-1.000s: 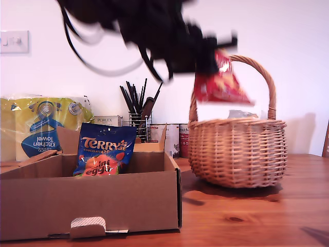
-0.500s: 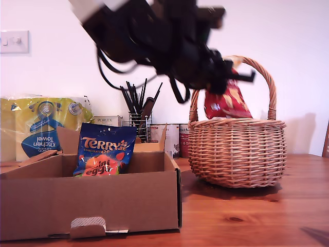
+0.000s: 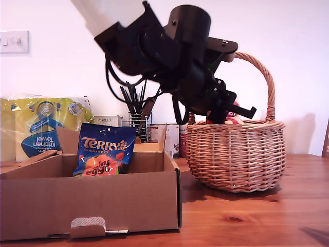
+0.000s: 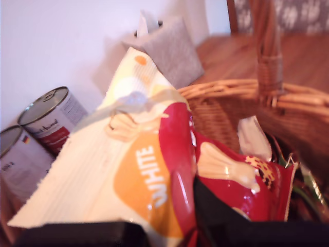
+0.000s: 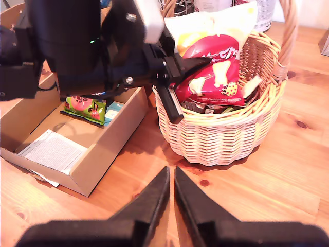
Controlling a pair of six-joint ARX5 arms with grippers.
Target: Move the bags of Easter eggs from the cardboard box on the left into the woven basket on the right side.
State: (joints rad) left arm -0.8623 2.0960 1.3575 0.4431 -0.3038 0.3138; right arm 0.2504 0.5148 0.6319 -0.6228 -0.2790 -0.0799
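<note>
With my first gripper (image 5: 177, 69) pinching the red-and-cream bag (image 5: 213, 62) low inside the basket (image 3: 234, 154), I'd release gently, then lift clear of the handle (image 3: 264, 82), my second gripper (image 5: 171, 177) idle and nearly closed.

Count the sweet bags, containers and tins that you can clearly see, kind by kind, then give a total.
Sweet bags: 3 (Terry's bag, green bag, red-and-cream bag)
Containers: 2 (cardboard box, woven basket)
Tins: 2 (first tin, second tin)
Total: 7
Anything lying deeper in the basket is too hidden to count.
</note>
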